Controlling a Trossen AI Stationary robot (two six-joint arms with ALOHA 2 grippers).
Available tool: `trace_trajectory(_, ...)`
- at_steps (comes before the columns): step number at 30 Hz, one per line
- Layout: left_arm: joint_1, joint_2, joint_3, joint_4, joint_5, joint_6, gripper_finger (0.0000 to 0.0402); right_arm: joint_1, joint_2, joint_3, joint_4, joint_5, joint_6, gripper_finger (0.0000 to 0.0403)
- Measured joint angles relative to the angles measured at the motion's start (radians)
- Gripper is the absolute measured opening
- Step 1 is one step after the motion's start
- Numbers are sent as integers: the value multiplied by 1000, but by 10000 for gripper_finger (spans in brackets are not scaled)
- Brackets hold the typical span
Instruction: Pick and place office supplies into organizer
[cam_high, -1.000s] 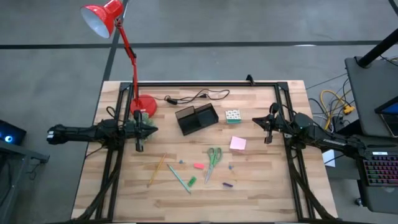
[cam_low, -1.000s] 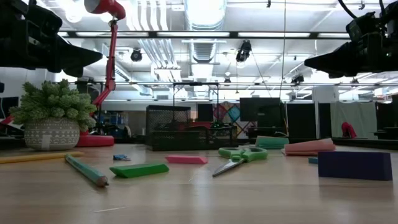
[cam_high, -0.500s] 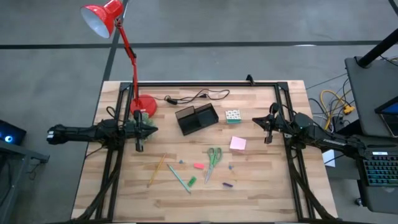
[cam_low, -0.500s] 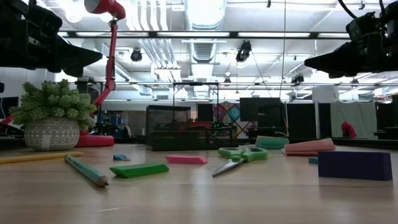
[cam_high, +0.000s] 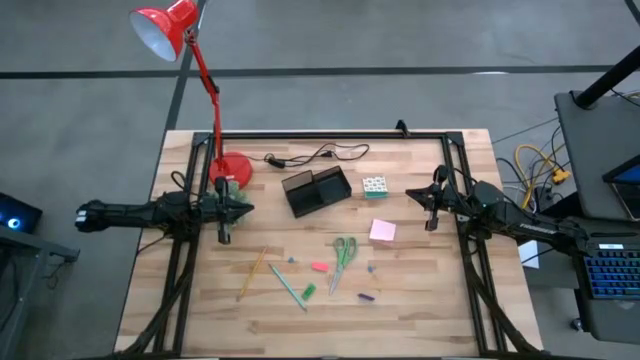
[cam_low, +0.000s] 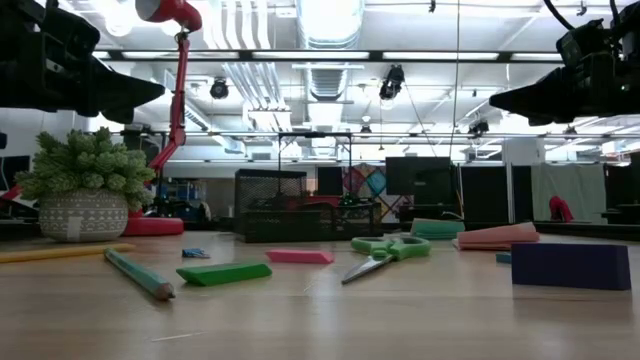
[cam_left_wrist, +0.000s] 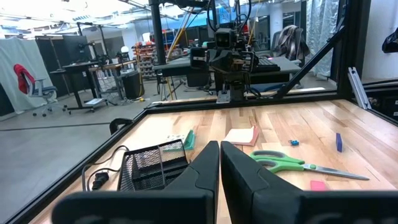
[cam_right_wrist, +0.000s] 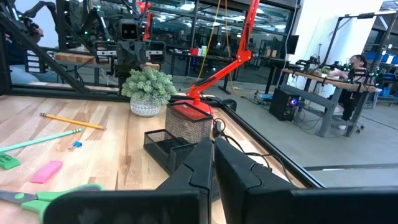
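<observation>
Left gripper raised over the left side of the wooden desk, jaws pressed together on nothing. Right gripper raised over the right side, jaws likewise pressed together and empty.

Organizer at the desk's middle rear: black wire mesh, rectangular, compartmented, turned slightly askew. Just right of it, teal sticky-note pad with a white patterned top. Pink sticky-note pad nearer the front, close by the right gripper, flat and square.

Toward the front centre, green-handled scissors, blades pointing to the front edge. Left of those, small flat pink piece, short green piece, long green pen lying slantwise, yellow pencil further left. Small purple piece near the front, right of the scissors. All lying apart from one another, none inside the organizer.

Red lamp with round base at the rear left, thin jointed arm leaning out beyond the desk. Potted plant just in front of the base, beside the left gripper. Black cable curling along the rear, behind the organizer.
</observation>
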Motion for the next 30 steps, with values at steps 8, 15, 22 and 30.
trace_trajectory(8, 0, 0, 0, 1, 0, -2, 1, 0, 0, 0, 5, 0, -11, 9)
trace_trajectory(15, 0, 0, 0, 16, 0, -7, 1, -1, 0, 0, 18, 0, -222, 9)
trace_trajectory(22, 2, 0, 0, 62, -41, 114, 1, -1, 0, 0, 130, 0, -263, 9)
trace_trajectory(30, 2, 0, 0, 93, -69, 165, 1, -1, 0, 0, 223, 3, -186, 9)
